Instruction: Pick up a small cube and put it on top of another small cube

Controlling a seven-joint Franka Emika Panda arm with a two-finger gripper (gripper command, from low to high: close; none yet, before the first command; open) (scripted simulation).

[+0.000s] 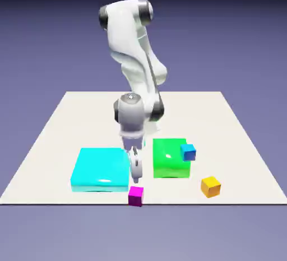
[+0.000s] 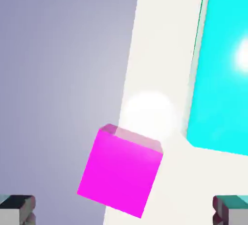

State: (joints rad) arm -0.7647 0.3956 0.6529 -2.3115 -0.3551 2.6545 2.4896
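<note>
The small magenta cube [image 1: 135, 196] sits on the white table right by its front edge, just in front of the cyan slab. My gripper [image 1: 136, 174] hangs directly above it, pointing down, a short way off and not touching. In the hand view the magenta cube [image 2: 121, 173] appears large and tilted between the two grey fingertips [image 2: 17, 209], which stand far apart, so my gripper [image 2: 124, 213] is open and holds nothing. The small yellow cube [image 1: 211, 186], its sides shaded orange, rests alone on the table toward the exterior view's right.
A flat cyan slab [image 1: 101, 168] lies left of the gripper in the exterior view, and its edge fills the hand view's right [image 2: 225, 64]. A green block [image 1: 168, 159] stands to the right in the exterior view. A small blue cube [image 1: 189, 152] is at the green block's right edge there. The table edge [image 2: 121, 98] runs beside the magenta cube.
</note>
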